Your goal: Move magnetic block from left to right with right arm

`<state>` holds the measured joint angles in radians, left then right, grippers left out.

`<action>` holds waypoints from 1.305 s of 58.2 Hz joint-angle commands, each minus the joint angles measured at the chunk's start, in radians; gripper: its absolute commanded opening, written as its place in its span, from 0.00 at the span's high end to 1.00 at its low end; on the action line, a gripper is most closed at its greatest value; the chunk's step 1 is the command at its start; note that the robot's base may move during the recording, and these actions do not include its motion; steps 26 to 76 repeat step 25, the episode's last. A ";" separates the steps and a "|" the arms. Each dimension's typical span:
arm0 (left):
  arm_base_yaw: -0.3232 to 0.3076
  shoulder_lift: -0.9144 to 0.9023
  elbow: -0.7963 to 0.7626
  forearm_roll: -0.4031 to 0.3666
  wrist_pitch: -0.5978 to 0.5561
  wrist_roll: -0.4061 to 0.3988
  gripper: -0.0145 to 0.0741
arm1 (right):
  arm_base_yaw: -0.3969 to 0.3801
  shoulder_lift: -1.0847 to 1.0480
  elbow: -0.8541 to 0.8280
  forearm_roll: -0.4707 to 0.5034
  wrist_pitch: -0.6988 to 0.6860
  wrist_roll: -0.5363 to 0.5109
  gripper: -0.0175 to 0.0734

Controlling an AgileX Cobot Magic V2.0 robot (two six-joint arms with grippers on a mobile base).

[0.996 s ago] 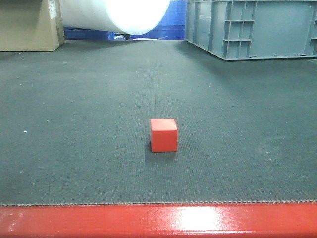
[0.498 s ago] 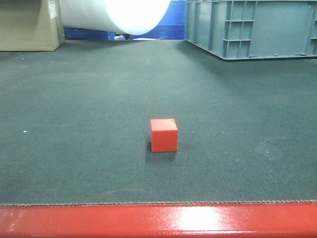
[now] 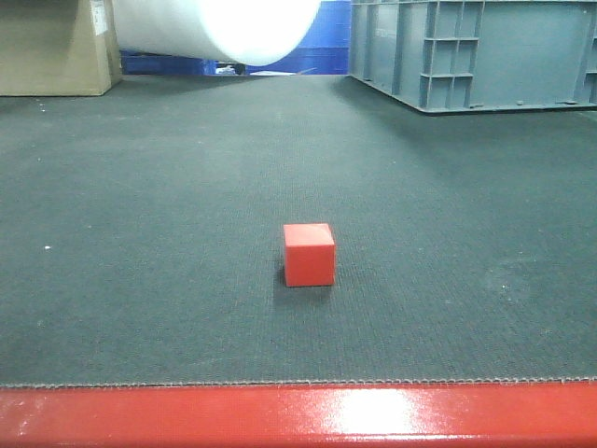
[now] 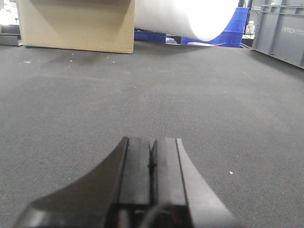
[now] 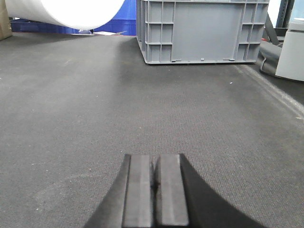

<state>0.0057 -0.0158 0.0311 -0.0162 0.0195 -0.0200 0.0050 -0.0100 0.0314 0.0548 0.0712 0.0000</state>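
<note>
The magnetic block [image 3: 309, 254], a small plain red cube, rests alone on the dark mat in the front view, near the middle and a little toward the front. Neither arm shows in that view. In the left wrist view my left gripper [image 4: 152, 141] hovers low over bare mat, its two pads pressed together with nothing between them. In the right wrist view my right gripper [image 5: 155, 156] is likewise shut and empty over bare mat. The cube appears in neither wrist view.
A glossy red table rim [image 3: 298, 415] runs along the front edge. At the back stand a grey plastic crate [image 3: 476, 51], a cardboard box [image 3: 56, 47], a white roll [image 3: 219, 28] and a blue bin [image 3: 326, 42]. The crate [image 5: 202, 31] lies ahead of the right gripper.
</note>
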 commanded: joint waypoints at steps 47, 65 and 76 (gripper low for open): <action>0.002 -0.006 0.010 -0.006 -0.083 -0.001 0.97 | -0.004 -0.022 -0.001 0.004 -0.083 0.000 0.75; 0.002 -0.006 0.010 -0.006 -0.083 -0.001 0.97 | -0.004 -0.022 -0.001 0.004 -0.083 0.000 0.75; 0.002 -0.006 0.010 -0.006 -0.083 -0.001 0.97 | -0.004 -0.022 -0.001 0.004 -0.083 0.000 0.75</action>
